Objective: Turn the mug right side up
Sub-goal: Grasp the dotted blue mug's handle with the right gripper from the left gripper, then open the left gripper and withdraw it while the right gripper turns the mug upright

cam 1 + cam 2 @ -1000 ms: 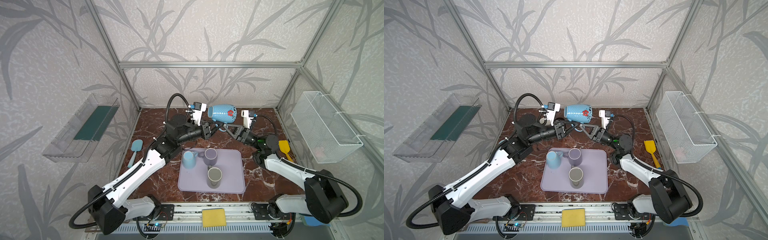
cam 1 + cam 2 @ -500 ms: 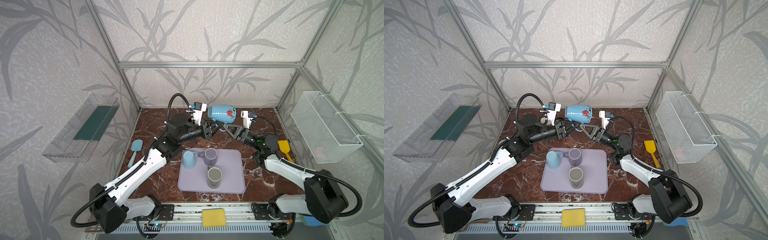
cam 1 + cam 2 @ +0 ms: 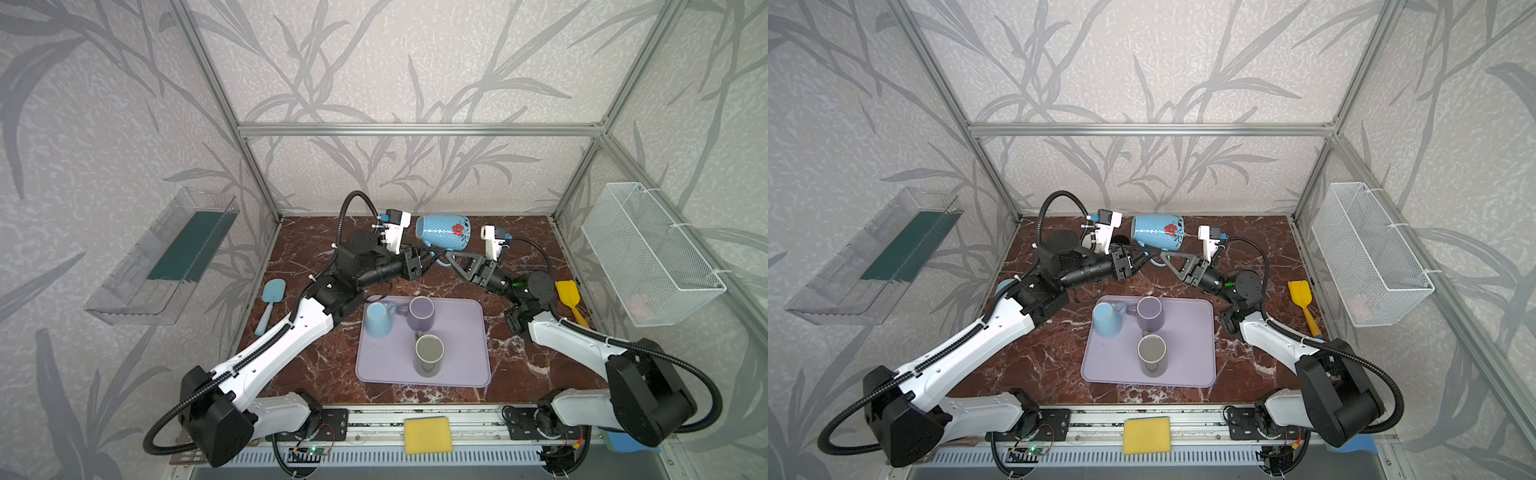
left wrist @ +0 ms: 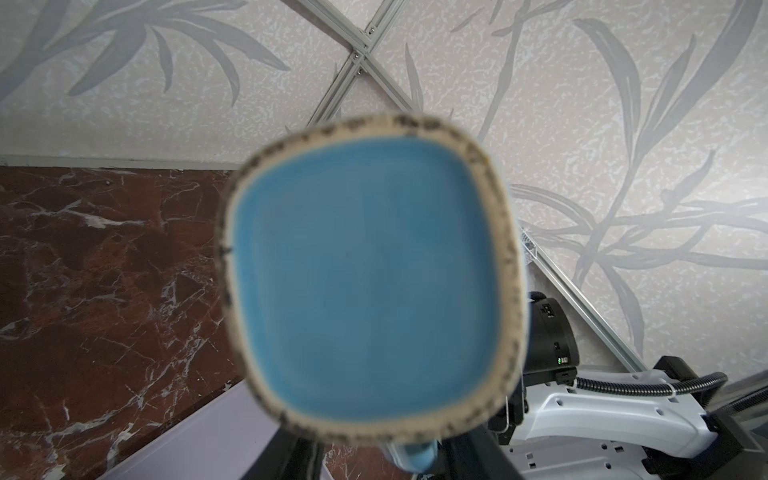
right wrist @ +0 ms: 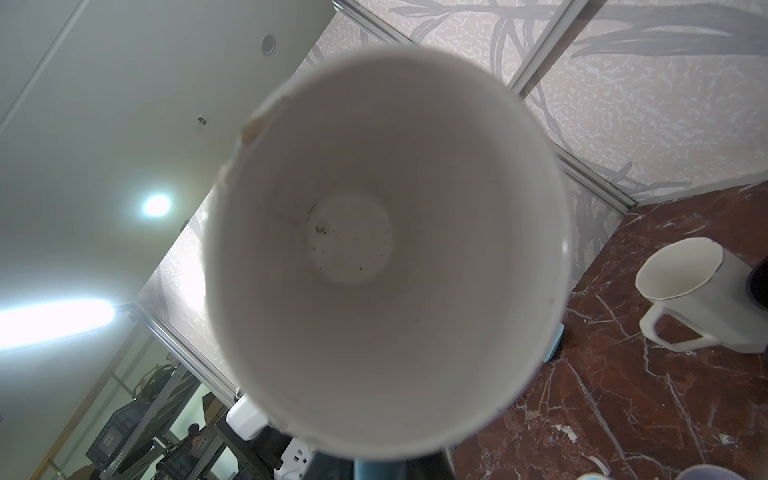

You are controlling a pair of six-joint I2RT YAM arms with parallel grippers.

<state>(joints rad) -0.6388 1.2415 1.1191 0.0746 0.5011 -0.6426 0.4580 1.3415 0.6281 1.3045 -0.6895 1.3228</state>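
Note:
The mug [image 3: 442,235] [image 3: 1156,230] is light blue with a red flower. It hangs on its side above the back of the marble table, its base toward the left arm. The left wrist view shows that blue base [image 4: 365,282]; the right wrist view looks into the white inside [image 5: 386,249]. My right gripper [image 3: 448,257] [image 3: 1161,253] [image 5: 380,471] is shut on the mug's handle [image 3: 442,262]. My left gripper [image 3: 432,254] [image 3: 1144,255] [image 4: 384,461] is open. Its fingers stand on either side of the handle [image 4: 411,455], with a gap showing.
Below, a lilac tray [image 3: 465,365] carries a pale blue mug [image 3: 378,320], a purple mug [image 3: 420,313] and a grey mug [image 3: 429,355]. A white mug [image 5: 685,291] sits at the back. A blue spatula [image 3: 270,303], a yellow spatula [image 3: 571,299], a sponge [image 3: 428,434] and a wire basket [image 3: 648,253] lie around.
The left gripper's jaws have spread apart off the mug's handle. The mug and the right gripper have come down a little.

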